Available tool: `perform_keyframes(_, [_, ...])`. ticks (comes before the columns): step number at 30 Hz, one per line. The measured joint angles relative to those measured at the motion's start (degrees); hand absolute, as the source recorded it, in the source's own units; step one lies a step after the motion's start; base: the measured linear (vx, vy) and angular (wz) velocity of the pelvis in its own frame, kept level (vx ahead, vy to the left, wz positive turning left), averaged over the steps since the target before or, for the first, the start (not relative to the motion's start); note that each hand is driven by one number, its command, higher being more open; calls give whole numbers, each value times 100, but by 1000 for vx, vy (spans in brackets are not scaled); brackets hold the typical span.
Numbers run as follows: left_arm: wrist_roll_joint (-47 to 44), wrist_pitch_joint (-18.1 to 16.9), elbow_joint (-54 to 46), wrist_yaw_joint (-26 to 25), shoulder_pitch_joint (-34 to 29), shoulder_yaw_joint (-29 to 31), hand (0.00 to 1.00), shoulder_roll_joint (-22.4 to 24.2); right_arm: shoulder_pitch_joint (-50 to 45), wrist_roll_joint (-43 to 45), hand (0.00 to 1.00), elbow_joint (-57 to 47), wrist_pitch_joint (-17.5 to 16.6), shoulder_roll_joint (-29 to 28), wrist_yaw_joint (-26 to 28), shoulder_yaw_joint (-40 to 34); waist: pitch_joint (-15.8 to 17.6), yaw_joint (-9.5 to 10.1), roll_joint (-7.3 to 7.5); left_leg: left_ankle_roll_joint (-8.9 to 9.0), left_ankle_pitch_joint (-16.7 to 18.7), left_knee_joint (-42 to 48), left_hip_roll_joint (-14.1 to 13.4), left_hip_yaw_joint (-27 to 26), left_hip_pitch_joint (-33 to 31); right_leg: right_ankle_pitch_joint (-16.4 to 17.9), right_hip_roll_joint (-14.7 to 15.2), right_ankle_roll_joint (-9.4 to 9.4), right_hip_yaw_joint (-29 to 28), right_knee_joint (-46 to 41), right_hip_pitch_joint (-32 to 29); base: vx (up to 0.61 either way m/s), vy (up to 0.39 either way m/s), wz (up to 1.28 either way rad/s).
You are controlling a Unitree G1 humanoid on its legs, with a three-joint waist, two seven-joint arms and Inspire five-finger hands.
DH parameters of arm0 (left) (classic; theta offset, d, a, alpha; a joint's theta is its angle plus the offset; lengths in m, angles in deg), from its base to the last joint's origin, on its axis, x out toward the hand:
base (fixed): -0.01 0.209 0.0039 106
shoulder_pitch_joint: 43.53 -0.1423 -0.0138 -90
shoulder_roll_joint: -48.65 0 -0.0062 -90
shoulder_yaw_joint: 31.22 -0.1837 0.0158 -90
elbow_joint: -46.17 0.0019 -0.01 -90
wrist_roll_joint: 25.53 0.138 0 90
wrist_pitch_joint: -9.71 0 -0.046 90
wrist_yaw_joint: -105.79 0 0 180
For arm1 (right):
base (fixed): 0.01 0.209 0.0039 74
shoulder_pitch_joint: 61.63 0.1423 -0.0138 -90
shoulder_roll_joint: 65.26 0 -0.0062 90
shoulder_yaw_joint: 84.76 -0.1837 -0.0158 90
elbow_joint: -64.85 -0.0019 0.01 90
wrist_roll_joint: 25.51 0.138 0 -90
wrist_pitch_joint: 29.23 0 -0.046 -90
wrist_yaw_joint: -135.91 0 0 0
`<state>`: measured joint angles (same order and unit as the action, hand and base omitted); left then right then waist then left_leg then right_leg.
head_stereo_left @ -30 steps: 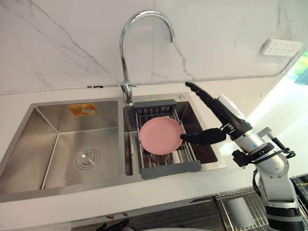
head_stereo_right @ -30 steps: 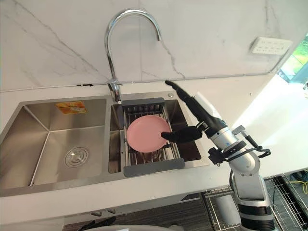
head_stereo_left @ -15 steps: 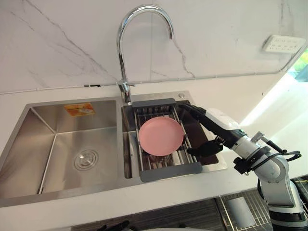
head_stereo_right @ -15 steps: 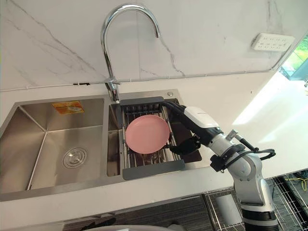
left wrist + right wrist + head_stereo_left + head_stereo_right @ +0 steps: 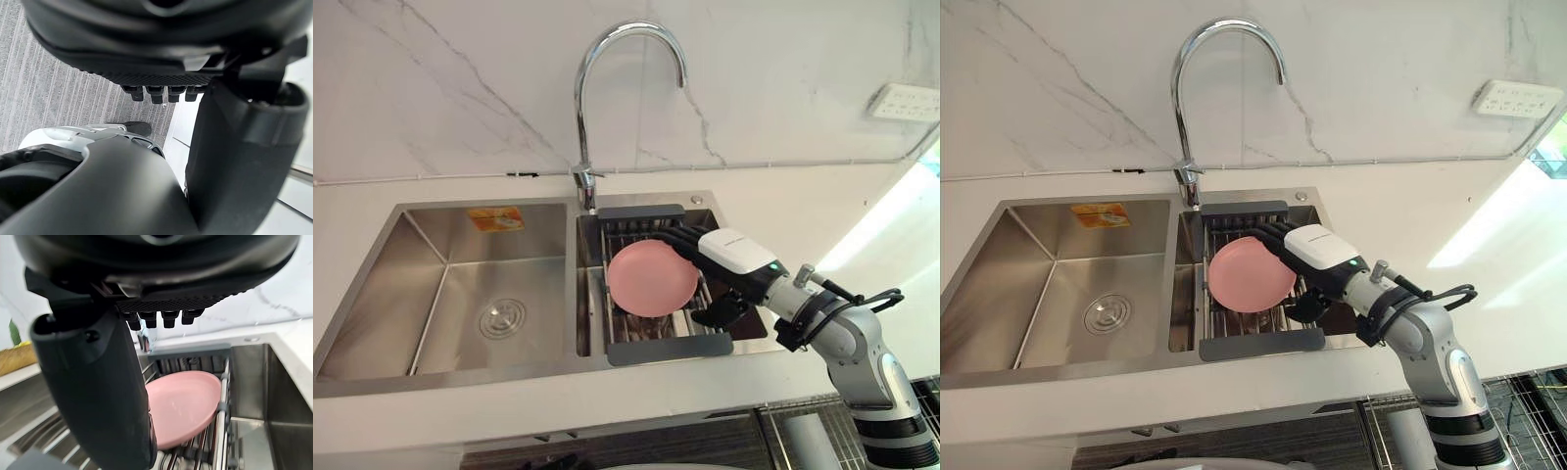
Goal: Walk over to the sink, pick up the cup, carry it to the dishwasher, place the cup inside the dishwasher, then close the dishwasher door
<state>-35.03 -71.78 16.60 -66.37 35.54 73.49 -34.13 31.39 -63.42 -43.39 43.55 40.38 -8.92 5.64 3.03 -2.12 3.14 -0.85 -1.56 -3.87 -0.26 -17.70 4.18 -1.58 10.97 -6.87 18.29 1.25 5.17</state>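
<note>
Right hand (image 5: pixel 734 255) reaches over the wire sink rack (image 5: pixel 668 348). Its fingers (image 5: pixel 674 235) are loosely extended just behind the round pink plate (image 5: pixel 651 277), grasping nothing. Under the plate is a clear glassy shape (image 5: pixel 653 315), possibly the cup. Left hand (image 5: pixel 156 39) hangs with fingers relaxed.

1. We see the rack (image 5: pixel 669 348) across the right basin of the sink (image 5: pixel 460 368), faucet (image 5: pixel 584 117) at 12 o'clock.
2. Plate (image 5: pixel 652 278) rests on the rack; right hand (image 5: pixel 732 253) at its 3 o'clock, possibly touching.

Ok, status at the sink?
Right hand open at pink plate's edge. Plate tilted on sink rack, not gripped. Left hand open, idle.
</note>
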Motion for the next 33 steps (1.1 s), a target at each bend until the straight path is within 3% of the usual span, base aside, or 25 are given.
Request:
perform_keyframes(9, [0,29,-7,2,-3,-37,100,0,34,-583,100,169,-177,37,-106,288,2,26,-27,-10,-138,-109,41,54,33,7,-2,-1,51,-9,8,-61,-9,3])
perform_keyframes(21, [-3,70,-153,2,-4,-250,100,-8,71,-1552,100,386,-561,28,-983,501,25,136,-86,-17,-179,-113,50,139,27,7,-3,-1,132,-3,50,-10,-5,3])
perform_keyframes(33, [-45,135,-230,2,-3,-507,100,-82,260,-2085,100,1054,-298,-51,-1364,691,22,155,-134,-17,-215,-144,51,230,27,17,-3,14,213,-6,98,-19,-6,3])
